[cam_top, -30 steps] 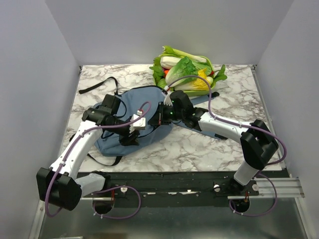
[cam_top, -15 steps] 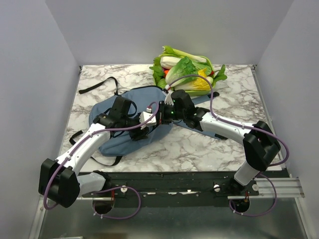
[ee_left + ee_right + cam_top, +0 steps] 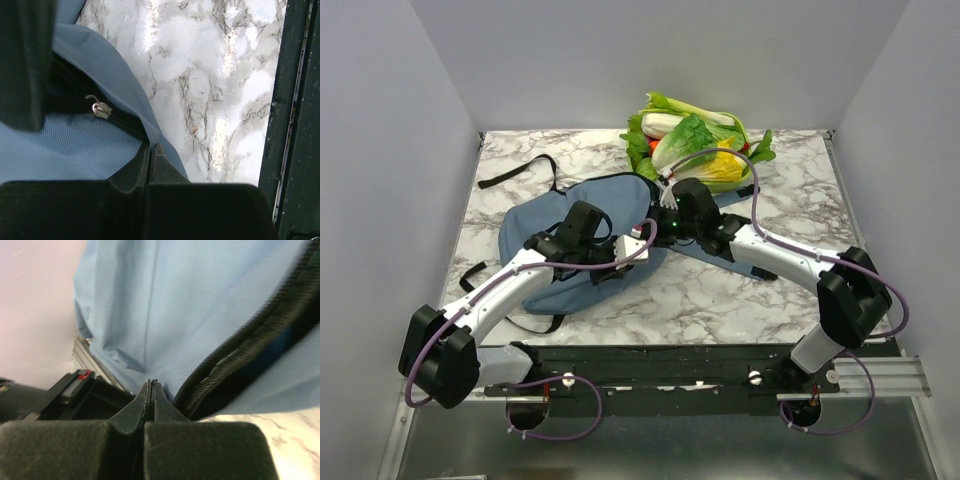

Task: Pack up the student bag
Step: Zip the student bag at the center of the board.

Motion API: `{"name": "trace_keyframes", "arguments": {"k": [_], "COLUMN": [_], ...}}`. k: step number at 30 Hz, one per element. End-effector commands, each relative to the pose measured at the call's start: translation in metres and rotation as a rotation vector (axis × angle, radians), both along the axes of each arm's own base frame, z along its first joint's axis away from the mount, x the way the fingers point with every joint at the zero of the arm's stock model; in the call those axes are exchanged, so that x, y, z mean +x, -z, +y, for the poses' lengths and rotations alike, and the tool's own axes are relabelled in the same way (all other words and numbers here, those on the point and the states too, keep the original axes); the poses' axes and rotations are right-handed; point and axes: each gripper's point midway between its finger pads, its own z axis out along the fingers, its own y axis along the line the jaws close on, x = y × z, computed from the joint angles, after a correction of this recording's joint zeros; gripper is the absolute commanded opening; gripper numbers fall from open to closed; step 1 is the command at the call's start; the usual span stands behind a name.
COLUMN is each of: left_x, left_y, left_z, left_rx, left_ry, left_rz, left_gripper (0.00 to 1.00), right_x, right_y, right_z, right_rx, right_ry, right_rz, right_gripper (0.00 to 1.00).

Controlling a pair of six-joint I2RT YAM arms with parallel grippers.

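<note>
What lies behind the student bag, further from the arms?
Behind the student bag lies a heap of leafy green vegetables with something yellow in it. The right arm hides its near edge, but the light green tray it rests in can be seen.

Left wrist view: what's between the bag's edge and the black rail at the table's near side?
Only bare marble tabletop lies between the student bag and the black rail. The left wrist view shows it plainly.
</note>
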Motion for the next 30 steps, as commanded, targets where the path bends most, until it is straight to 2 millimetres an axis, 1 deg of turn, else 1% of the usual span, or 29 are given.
{"name": "trace_keyframes", "arguments": {"k": [1, 2, 3, 4, 5, 6, 7, 9, 10, 11, 14, 15, 17, 22, 23, 25, 26, 28, 30], "left_x": [-0.034, -0.040, -0.048, -0.057, -0.061, -0.067, -0.073, -0.081, -0.089, -0.093, -0.109, -0.114, -0.120, -0.123, -0.127, -0.133, -0.138, -0.142, -0.146], "left_y": [-0.006, -0.008, -0.009, -0.008, -0.007, -0.005, -0.004, 0.000, 0.001, 0.002, 0.003, 0.004, 0.005, 0.007, 0.007, 0.005, 0.005, 0.004, 0.002], "left_z": [0.007, 0.009, 0.008, 0.014, 0.017, 0.019, 0.024, 0.030, 0.034, 0.036, 0.041, 0.044, 0.049, 0.056, 0.060, 0.065, 0.073, 0.080, 0.091], "left_rx": [0.070, 0.079, 0.087, 0.110, 0.129, 0.145, 0.165, 0.189, 0.206, 0.213, 0.232, 0.240, 0.263, 0.286, 0.293, 0.295, 0.312, 0.328, 0.354], "left_ry": [0.113, 0.134, 0.170, 0.197, 0.211, 0.234, 0.257, 0.288, 0.313, 0.340, 0.405, 0.421, 0.454, 0.503, 0.522, 0.593, 0.617, 0.655, 0.693], "left_rz": [0.002, 0.001, -0.003, 0.000, -0.005, -0.005, -0.004, 0.005, 0.022, 0.021, 0.040, 0.046, 0.043, 0.003, 0.010, -0.017, -0.008, -0.023, -0.051], "left_gripper": [0.00, 0.00, 0.00, 0.00, 0.00, 0.00, 0.00, 0.00, 0.00, 0.00, 0.00, 0.00, 0.00, 0.00, 0.00, 0.00, 0.00, 0.00, 0.00], "right_x": [0.034, 0.043, 0.048, 0.051, 0.060, 0.063, 0.066, 0.075, 0.078, 0.082, 0.094, 0.097, 0.106, 0.117, 0.121, 0.127, 0.134, 0.143, 0.154], "right_y": [-0.018, -0.018, -0.015, -0.017, -0.021, -0.022, -0.022, -0.031, -0.032, -0.035, -0.042, -0.041, -0.047, -0.066, -0.072, -0.075, -0.077, -0.079, -0.081], "right_z": [-0.037, -0.045, -0.053, -0.057, -0.063, -0.068, -0.073, -0.080, -0.082, -0.085, -0.090, -0.091, -0.092, -0.087, -0.086, -0.087, -0.086, -0.089, -0.087], "right_rx": [-0.034, -0.048, -0.082, -0.093, -0.100, -0.120, -0.135, -0.150, -0.156, -0.164, -0.189, -0.203, -0.209, -0.201, -0.196, -0.210, -0.216, -0.245, -0.265], "right_ry": [0.137, 0.163, 0.182, 0.192, 0.214, 0.231, 0.236, 0.256, 0.261, 0.272, 0.289, 0.295, 0.300, 0.292, 0.296, 0.310, 0.318, 0.343, 0.353], "right_rz": [-0.083, -0.094, -0.102, -0.112, -0.125, -0.127, -0.140, -0.168, -0.175, -0.185, -0.216, -0.218, -0.240, -0.294, -0.309, -0.325, -0.335, -0.352, -0.359], "right_gripper": [0.01, 0.01, 0.01, 0.01, 0.01, 0.01, 0.01, 0.01, 0.01, 0.01, 0.01, 0.01, 0.01, 0.01, 0.01, 0.01, 0.01, 0.01, 0.01]}}
